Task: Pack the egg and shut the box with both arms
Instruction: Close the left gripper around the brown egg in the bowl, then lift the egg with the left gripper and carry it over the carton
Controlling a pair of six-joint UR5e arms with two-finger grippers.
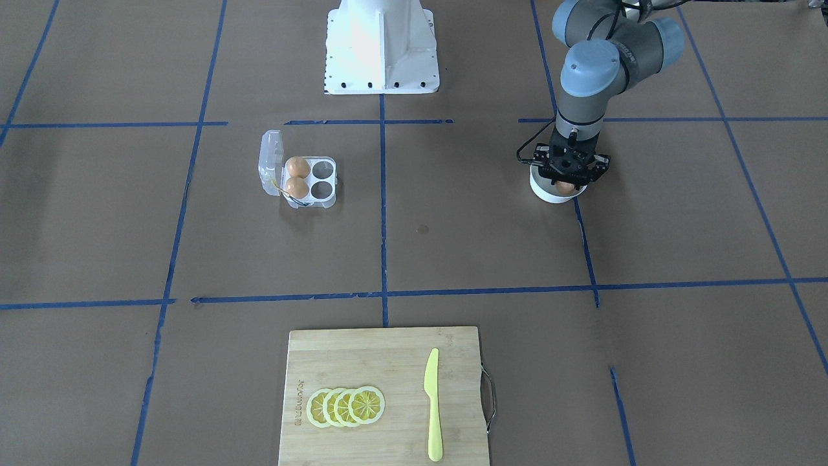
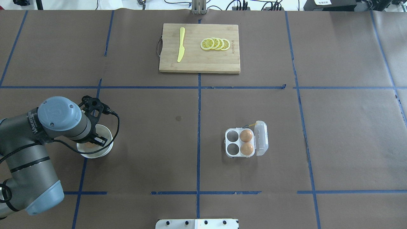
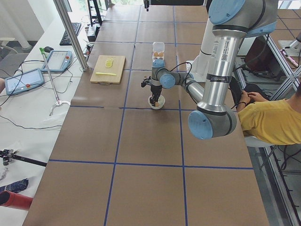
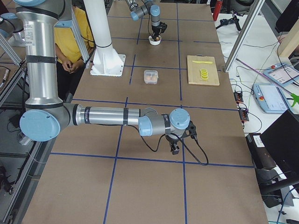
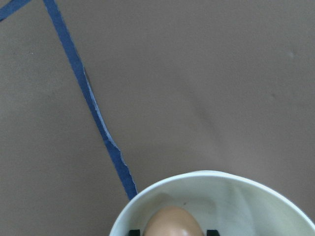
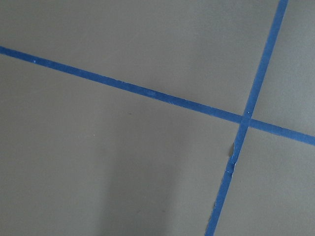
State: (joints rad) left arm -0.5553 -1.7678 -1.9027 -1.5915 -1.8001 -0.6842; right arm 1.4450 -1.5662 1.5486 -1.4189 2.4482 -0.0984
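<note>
Left pincer hangs low inside the white bowl, toward the left edge of the worktop. Its two fingers stand on either side of the egg; whether they press it, I cannot tell. To do this step well, I think it should softly hold the egg's widest part, then lift straight up, clear of the bowl's rim. More to the right, past the worktop's middle, the box lies with its lid open and two cells free. Right pincer hovers near the right edge; released or clenched, I cannot tell.
</note>
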